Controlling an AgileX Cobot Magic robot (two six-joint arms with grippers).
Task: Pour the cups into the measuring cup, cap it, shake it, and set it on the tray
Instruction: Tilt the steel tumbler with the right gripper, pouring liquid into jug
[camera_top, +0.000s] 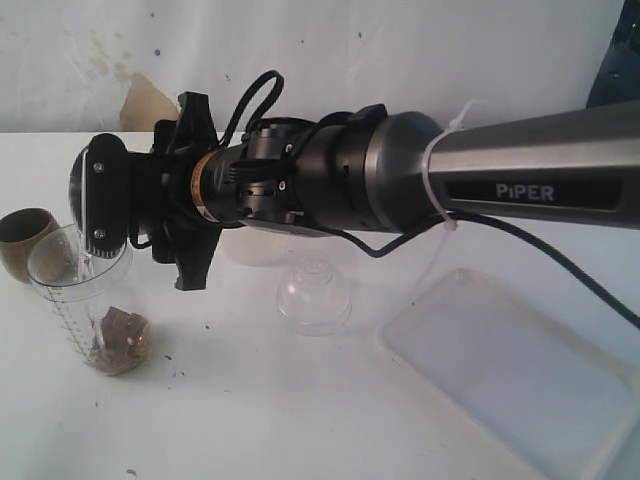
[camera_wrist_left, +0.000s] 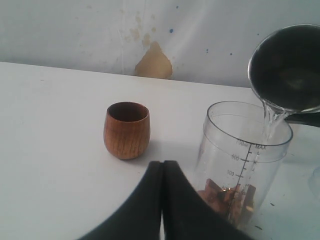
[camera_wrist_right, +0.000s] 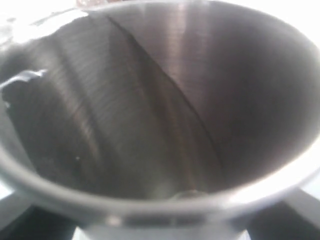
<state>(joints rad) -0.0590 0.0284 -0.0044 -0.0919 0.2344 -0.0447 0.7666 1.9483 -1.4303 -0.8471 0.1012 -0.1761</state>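
Streaming water (camera_wrist_left: 270, 122) from steel tumbler (camera_wrist_left: 287, 67) into measuring cup (camera_wrist_left: 235, 160), left wrist view only.

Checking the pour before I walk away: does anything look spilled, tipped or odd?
No spill: water from the tumbler lands inside the measuring cup, and the wooden cup stands upright. Only a few dark specks on the table and a brown patch on the wall.

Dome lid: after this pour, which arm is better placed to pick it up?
Left, probably. The left gripper is shut and empty near the measuring cup; the right arm is occupied tilting the steel cup over it. The lid sits free nearby.
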